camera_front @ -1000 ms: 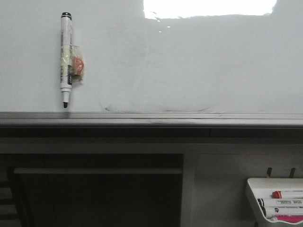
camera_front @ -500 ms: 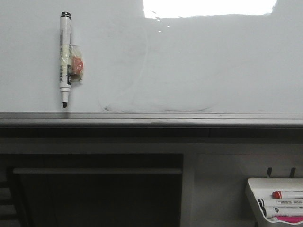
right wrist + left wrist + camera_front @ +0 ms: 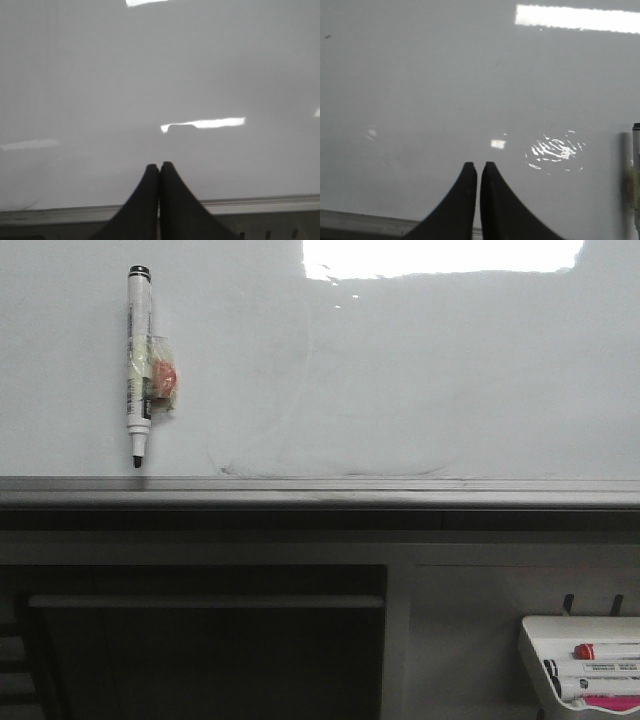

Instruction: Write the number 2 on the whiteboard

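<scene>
The whiteboard (image 3: 400, 370) fills the upper front view, with a grey edge rail (image 3: 320, 490), faint erased smudges and a bright glare patch at the top. No number 2 shows on it. A white marker with a black cap (image 3: 138, 365) hangs upright on the board at the left, tip down, with a small orange-red piece taped beside it. Its edge shows in the left wrist view (image 3: 636, 175). My left gripper (image 3: 478, 165) is shut and empty, facing the board (image 3: 445, 90). My right gripper (image 3: 160, 165) is shut and empty, facing the board (image 3: 150, 75). Neither gripper shows in the front view.
A small white tray (image 3: 585, 660) with markers, one red-capped (image 3: 600, 650), hangs at the lower right below the rail. A dark recessed panel (image 3: 205, 640) lies under the rail at the left.
</scene>
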Robot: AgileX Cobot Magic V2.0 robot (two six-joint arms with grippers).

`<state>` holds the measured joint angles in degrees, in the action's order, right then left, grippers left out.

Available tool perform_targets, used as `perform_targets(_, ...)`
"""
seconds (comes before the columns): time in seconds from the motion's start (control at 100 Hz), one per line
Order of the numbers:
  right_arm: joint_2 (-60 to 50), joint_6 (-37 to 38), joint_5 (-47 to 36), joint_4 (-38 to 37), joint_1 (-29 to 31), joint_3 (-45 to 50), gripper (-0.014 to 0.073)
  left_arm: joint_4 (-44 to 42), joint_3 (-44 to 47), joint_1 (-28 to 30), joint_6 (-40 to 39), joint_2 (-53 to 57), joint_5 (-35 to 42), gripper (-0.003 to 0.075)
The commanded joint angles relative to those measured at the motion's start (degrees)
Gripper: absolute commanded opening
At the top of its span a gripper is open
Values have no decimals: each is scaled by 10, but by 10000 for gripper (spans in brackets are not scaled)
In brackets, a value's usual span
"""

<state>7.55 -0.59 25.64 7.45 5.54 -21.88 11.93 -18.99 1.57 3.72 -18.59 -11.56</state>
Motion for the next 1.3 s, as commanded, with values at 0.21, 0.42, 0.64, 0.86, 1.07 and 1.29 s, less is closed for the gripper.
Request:
perform_targets(0.21,14,-1,-46,2,3,-17,-60,74,-27,-111,-2,-123,152,410)
perform_targets(0.42,14,-1,-40,2,3,-17,-60,58,-27,-268,-2,-255,303,471)
perform_targets(0.64,14,-1,-40,5,3,-17,-60,24,-27,-387,-2,-394,400,470)
perform_targets(0.86,14,-1,-54,7,3,-17,-60,36,-27,-412,-20,-477,451,461)
perform_targets(1.07,14,-1,-55,21,3,-17,-60,38,-34,-415,-68,-528,477,420)
perform_targets(1.29,14,-1,-50,26,3,-17,-60,40,-57,-415,-68,-578,513,394)
